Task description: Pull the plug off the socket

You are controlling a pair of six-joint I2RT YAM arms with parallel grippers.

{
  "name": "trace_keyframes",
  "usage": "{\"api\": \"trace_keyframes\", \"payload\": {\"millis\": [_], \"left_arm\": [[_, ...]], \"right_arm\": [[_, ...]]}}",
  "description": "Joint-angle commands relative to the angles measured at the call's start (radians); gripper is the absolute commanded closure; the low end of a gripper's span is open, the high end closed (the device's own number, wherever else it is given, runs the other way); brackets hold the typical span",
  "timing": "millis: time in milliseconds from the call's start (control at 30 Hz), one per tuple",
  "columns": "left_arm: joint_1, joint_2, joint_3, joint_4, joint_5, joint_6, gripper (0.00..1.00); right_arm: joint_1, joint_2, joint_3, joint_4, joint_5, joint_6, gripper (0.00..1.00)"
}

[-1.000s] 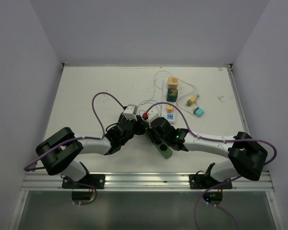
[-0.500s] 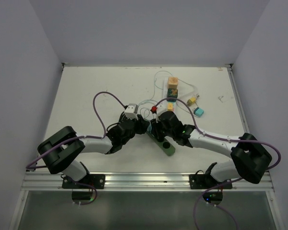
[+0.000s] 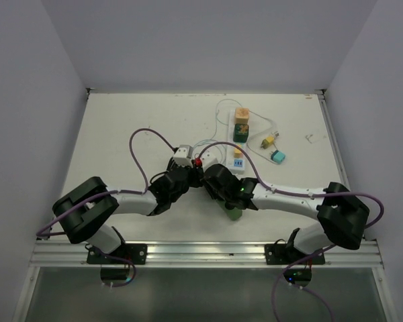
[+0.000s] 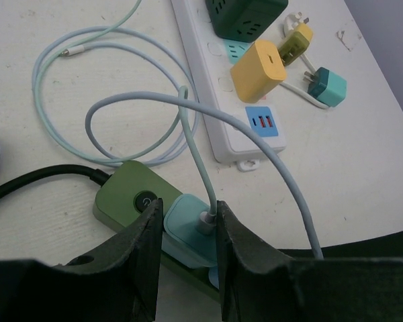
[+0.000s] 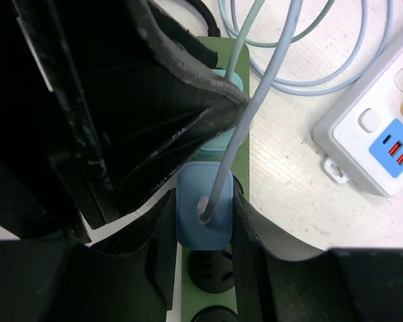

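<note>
Neither plug is out of the green strip point(image 4: 129, 196): left gripper point(image 4: 188, 213) clamps teal plug point(image 4: 180, 225), right gripper point(image 5: 203, 201) clamps blue plug point(image 5: 203, 225).

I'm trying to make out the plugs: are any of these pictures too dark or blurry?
Top external: evenly lit and sharp, but the arms cover both plugs. Left wrist: bright table, crisp teal plug, fingers nearly black. Right wrist: blue plug slightly soft, dark shapes filling the upper left.
</note>
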Motion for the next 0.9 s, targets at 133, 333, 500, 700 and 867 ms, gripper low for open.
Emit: {"api": "trace_keyframes", "payload": {"millis": [133,333,500,700,867], "left_arm": [[0.011,0.094,-0.057,-0.342,-0.024,-0.002,1.00],[0.011,0.083,-0.065,-0.342,-0.023,-0.005,1.00],[0.011,0.069,-0.041,-0.375,-0.026,0.001,1.00],[0.009,0.045,0.004,-0.426,-0.015,0.012,1.00],[0.011,0.026,0.051,-0.490,-0.023,0.026,0.99]], "right_arm": [[-0.119,-0.086,-0.004,0.130,-0.125,0.094,1.00],[-0.204,-0.117,-0.015,0.126,-0.206,0.083,1.00],[-0.233,-0.167,-0.060,0.095,-0.160,0.089,1.00],[-0.438,-0.304,-0.163,0.100,-0.278,0.142,1.00],[-0.638,-0.370,-0.168,0.074,-0.433,0.163,0.99]]}}
